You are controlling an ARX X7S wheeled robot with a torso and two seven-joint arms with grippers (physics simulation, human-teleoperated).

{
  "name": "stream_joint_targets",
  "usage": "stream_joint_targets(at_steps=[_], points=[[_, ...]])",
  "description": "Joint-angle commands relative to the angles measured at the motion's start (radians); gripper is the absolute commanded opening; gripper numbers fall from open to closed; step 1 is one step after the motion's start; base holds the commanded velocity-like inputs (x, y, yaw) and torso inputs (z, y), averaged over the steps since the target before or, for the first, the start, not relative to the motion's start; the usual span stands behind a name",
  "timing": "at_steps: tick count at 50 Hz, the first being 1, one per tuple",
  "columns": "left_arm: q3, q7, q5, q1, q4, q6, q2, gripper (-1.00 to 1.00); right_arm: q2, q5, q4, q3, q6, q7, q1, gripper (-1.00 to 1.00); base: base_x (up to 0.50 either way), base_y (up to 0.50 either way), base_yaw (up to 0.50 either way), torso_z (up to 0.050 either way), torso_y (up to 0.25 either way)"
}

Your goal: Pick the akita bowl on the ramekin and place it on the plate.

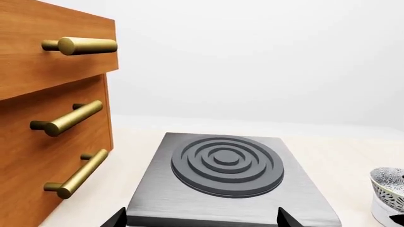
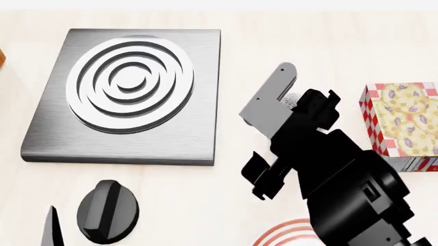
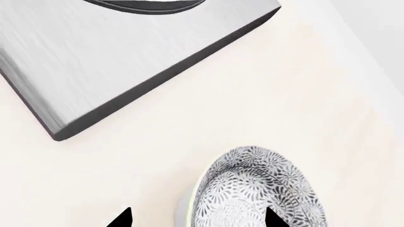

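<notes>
A: What is the right gripper (image 3: 197,218) doing?

B: In the right wrist view its two black fingertips (image 3: 120,220) stand spread apart. The small round akita bowl with the dense grey-black speckled pattern (image 3: 259,189) lies between and just beyond them, and nothing is pinched. A thin pale edge at the bowl's side may be the plain white ramekin (image 3: 183,208) under it; little of it shows.

A: And from the head?

B: The black right arm (image 2: 329,169) covers the bowl almost wholly. Only a sliver of speckle shows beside the grey bracket on the wrist.

A: The left gripper (image 1: 200,218)?

B: Its two dark tips sit well apart over the near edge of the flat brushed-metal stove plate with raised concentric rings (image 1: 224,172). It holds nothing. At the edge of that view the speckled bowl sits on the glossy white cup.

A: Where is the plate?

B: The large white plate with red rings (image 2: 284,233) peeks out at the bottom of the head view, partly under the right arm.

A: Anything else around?

B: A wooden drawer cabinet with brass bar handles (image 1: 54,118) beside the stove, a black knob (image 2: 107,210) in front of it, and a red-checked box printed with cookies (image 2: 403,123) at the right.
</notes>
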Motion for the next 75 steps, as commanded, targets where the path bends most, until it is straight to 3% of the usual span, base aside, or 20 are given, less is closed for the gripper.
stream_joint_targets(at_steps=[1, 29, 30, 48, 56, 75], points=[[0.005, -0.006, 0.000, -0.003, -0.005, 0.003, -0.005, 1.00, -0.001, 0.006, 0.009, 0.005, 0.002, 0.012, -0.018, 1.00, 0.00, 0.00, 0.00, 0.000, 0.000], [0.017, -0.018, -0.003, -0.006, -0.010, 0.009, -0.015, 1.00, -0.014, 0.006, 0.086, 0.009, -0.055, 0.020, -0.038, 1.00, 0.00, 0.00, 0.00, 0.000, 0.000], [0.015, -0.018, -0.005, -0.006, -0.010, 0.009, -0.016, 1.00, -0.013, 0.006, 0.084, 0.010, -0.056, 0.021, -0.038, -1.00, 0.00, 0.00, 0.00, 0.000, 0.000], [0.018, -0.028, -0.007, -0.010, -0.013, 0.008, -0.019, 1.00, 0.013, 0.004, -0.008, -0.001, -0.023, 0.035, -0.065, -1.00, 0.00, 0.00, 0.00, 0.000, 0.000], [0.021, -0.032, -0.009, -0.011, -0.014, 0.007, -0.021, 1.00, 0.018, -0.026, -0.016, 0.030, -0.045, 0.099, -0.024, -1.00, 0.00, 0.00, 0.00, 0.000, 0.000], [0.029, -0.035, -0.014, -0.014, -0.020, 0.010, -0.023, 1.00, 0.041, -0.038, -0.046, 0.022, -0.044, 0.069, 0.033, -1.00, 0.00, 0.00, 0.00, 0.000, 0.000]])
